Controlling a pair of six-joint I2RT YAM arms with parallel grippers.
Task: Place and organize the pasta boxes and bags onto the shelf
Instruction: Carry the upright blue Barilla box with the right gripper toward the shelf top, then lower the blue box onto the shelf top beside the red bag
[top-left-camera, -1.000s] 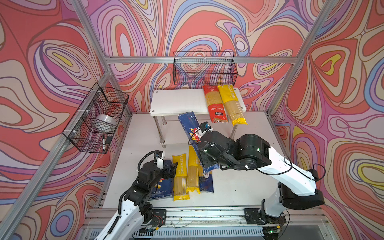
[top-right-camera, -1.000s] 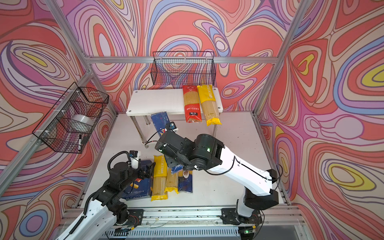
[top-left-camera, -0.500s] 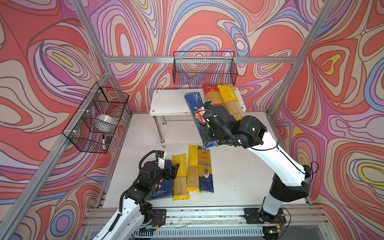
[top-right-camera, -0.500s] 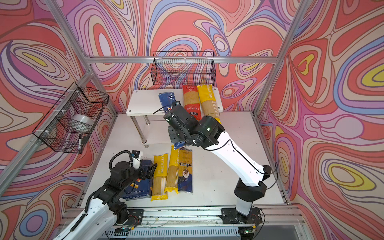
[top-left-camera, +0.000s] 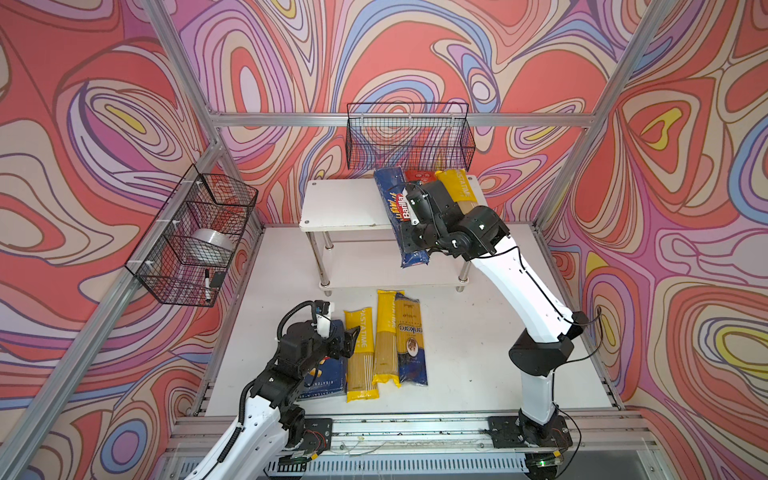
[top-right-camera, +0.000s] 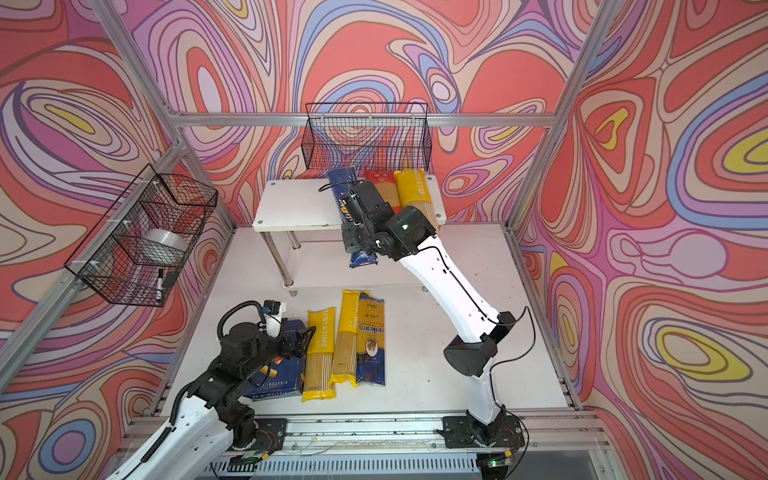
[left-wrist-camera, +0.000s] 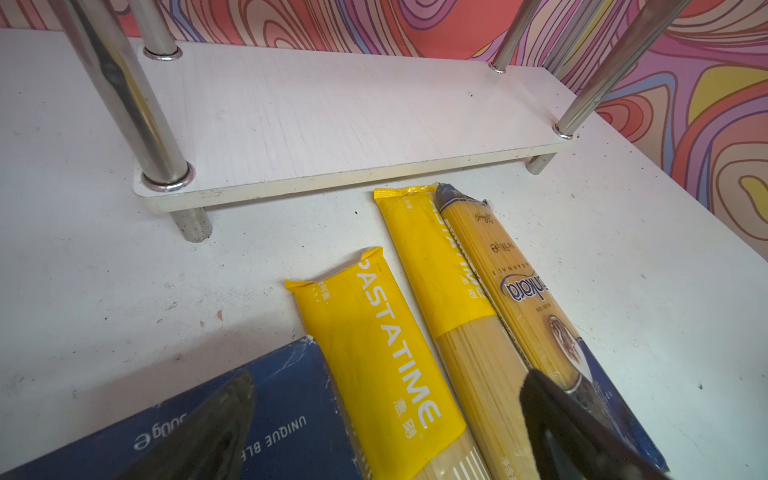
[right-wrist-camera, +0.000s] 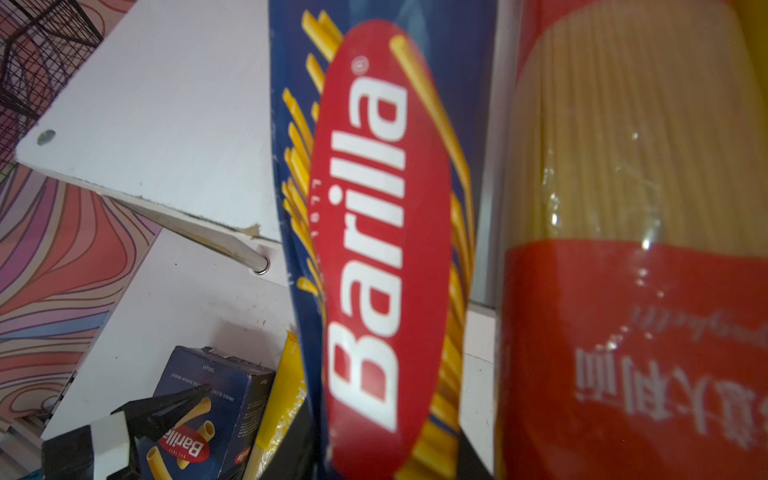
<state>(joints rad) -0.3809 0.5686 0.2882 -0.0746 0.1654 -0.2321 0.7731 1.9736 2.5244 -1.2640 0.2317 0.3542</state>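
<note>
Dark blue cardboard of the rigatoni box (top-left-camera: 328, 376) is seen nearest, flat on the bench (top-left-camera: 478, 353) well in front of the shelf (top-left-camera: 345, 203). Its near part is covered by the left arm in both top views, and its print is cut off in the left wrist view. The left gripper (left-wrist-camera: 386, 436) is held released above it, the jaws wide apart with nothing between them. Only two dark, blurred fingertips are shown in that wrist view.

Just beside the box, toward the shelf's right end, three bags are laid side by side. The yellow bag (top-left-camera: 360, 353) comes first. The second yellow bag (top-left-camera: 386, 332) is partly overlapped along one edge by the dark blue bag (top-left-camera: 411, 345). The far ends of these two are brought near the shelf's lower board.

Farther on, the spaghetti bag (top-left-camera: 401, 208) is grasped by the right gripper (top-left-camera: 409, 226), which is clenched across its width. The bag is tilted, its far end over the shelf's top board and its near end jutting past the shelf's front edge. Whether the board is touched cannot be told.

On that top board the red bag (top-right-camera: 380, 180) is largely hidden by the gripper. The third yellow bag (top-left-camera: 457, 189) is laid at the shelf's right end. Behind the shelf a wire basket (top-left-camera: 409, 137) is hung on the wall.
</note>
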